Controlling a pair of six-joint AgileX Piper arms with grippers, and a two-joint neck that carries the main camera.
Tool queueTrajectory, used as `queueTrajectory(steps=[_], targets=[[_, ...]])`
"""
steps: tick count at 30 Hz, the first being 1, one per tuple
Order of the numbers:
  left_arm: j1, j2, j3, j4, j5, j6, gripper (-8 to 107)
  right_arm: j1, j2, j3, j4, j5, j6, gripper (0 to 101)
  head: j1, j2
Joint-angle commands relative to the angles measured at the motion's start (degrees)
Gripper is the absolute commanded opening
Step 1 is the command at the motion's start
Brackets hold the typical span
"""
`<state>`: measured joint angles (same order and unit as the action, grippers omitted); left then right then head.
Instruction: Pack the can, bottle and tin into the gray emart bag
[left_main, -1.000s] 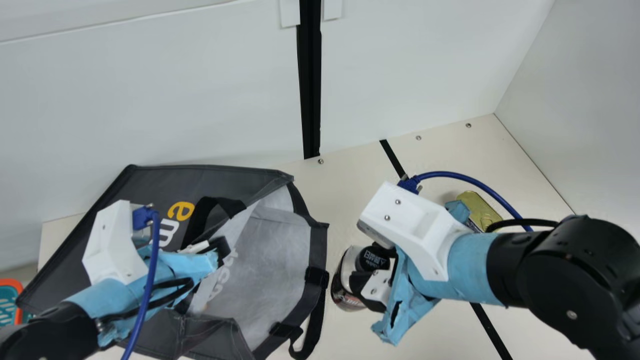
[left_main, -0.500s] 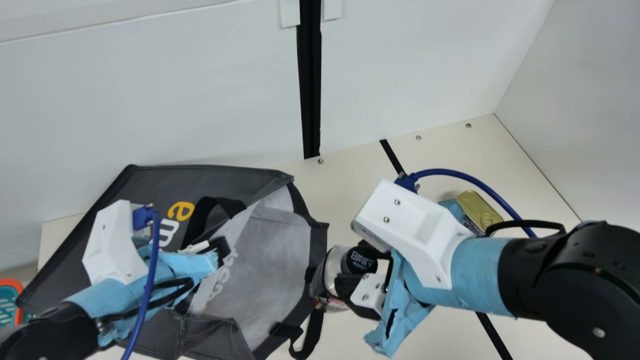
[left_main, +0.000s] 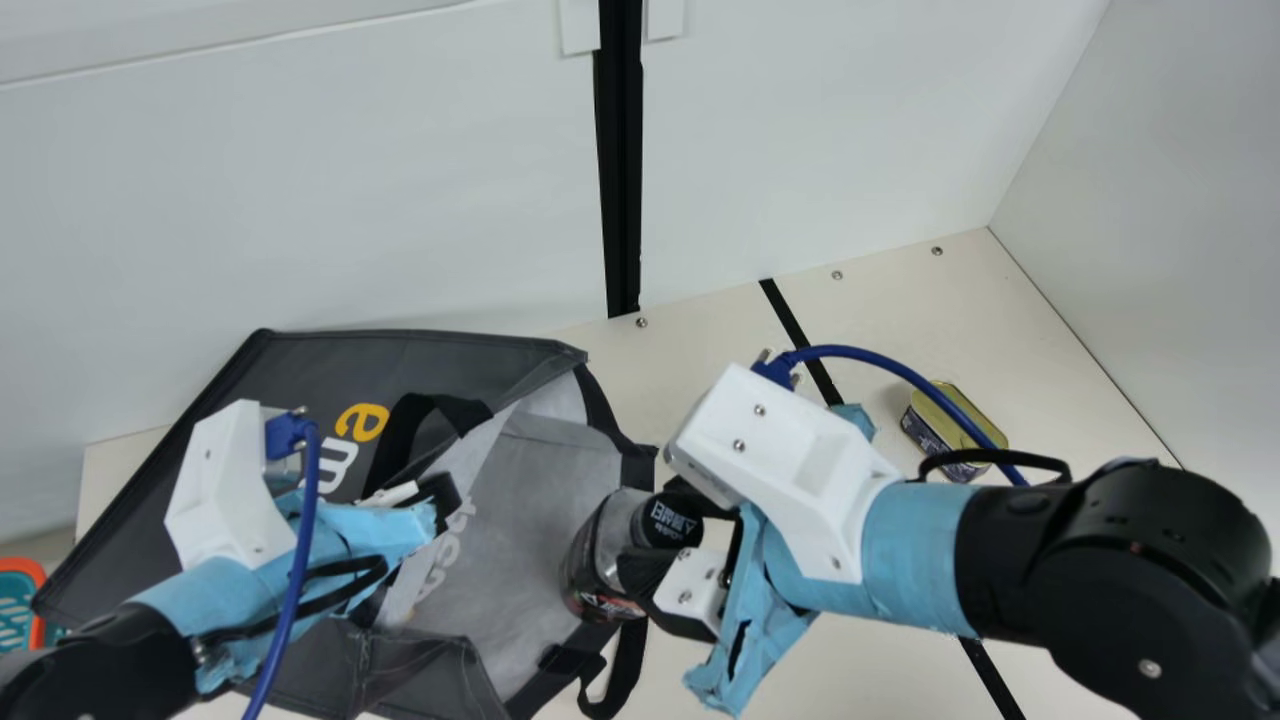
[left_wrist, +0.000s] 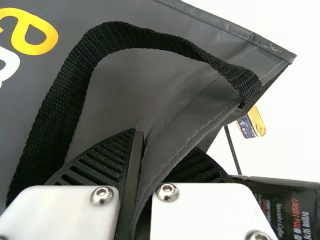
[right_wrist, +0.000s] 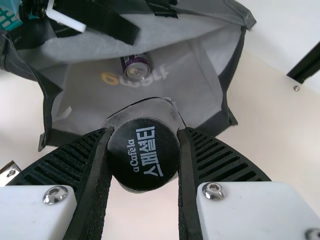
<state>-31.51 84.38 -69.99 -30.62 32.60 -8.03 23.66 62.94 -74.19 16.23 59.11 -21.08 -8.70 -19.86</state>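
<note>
Bottle (left_main: 590, 550) hangs pinched in the right gripper (left_main: 648, 535) at the main view's three-o'clock side of the gray bag (left_main: 300, 385), whose fabric the left gripper (left_main: 442, 494) nips.

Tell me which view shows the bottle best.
The main view: the bottle appears there from cap to lower body, tilted beside the bag's opening. The right wrist view looks onto its cap, between the right hand's fingers. The left wrist view catches part of its label.

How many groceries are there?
3: the bottle in the right gripper, the can inside the bag, and the tin on the table. More may be hidden in the bag.
</note>
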Motion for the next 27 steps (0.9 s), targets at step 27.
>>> queueTrajectory(steps=[27], targets=[[0.0, 0.0, 0.0, 0.0, 0.0, 0.0, 10, 1.3, 6.6, 8.3, 12.0, -22.1, -16.1, 0, -1.3, -0.1]])
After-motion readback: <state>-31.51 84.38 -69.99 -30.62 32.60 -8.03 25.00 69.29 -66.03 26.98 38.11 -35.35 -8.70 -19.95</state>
